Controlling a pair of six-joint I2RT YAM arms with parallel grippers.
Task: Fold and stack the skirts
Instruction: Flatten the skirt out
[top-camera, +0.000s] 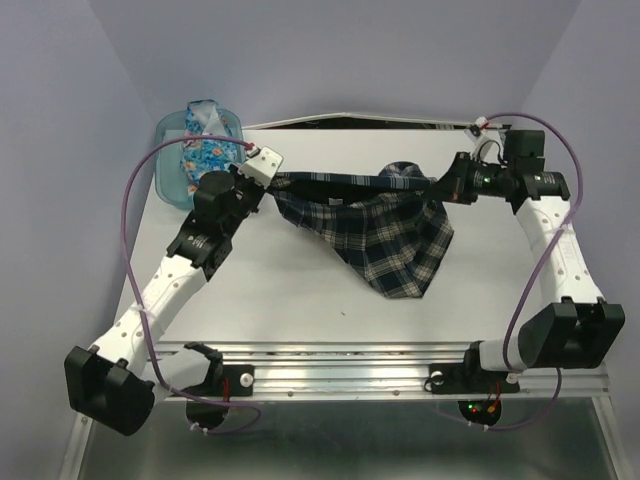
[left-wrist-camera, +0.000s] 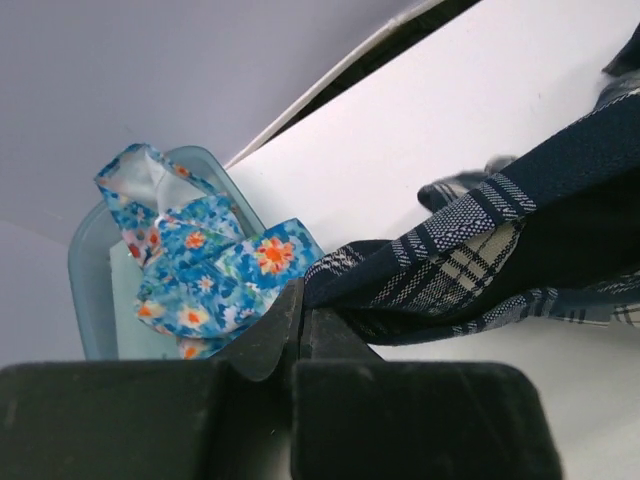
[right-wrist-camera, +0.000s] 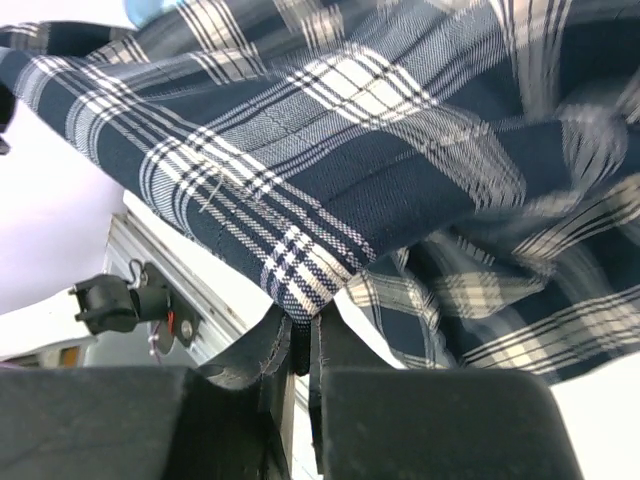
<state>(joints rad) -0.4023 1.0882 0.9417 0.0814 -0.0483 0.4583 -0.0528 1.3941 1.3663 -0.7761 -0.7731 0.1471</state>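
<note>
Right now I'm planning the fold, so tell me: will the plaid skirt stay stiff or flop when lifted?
Probably floppy: pinched at its edge by the left gripper and right gripper, the plaid skirt sags loosely between them. Likely light, since two small edge pinches hold it up. The woven cloth seems unlikely to slip.

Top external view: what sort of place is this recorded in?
Probably a robotics lab test cell, not a home: a white table boxed in by plain lavender walls, with an aluminium mounting rail along its near edge.
</note>
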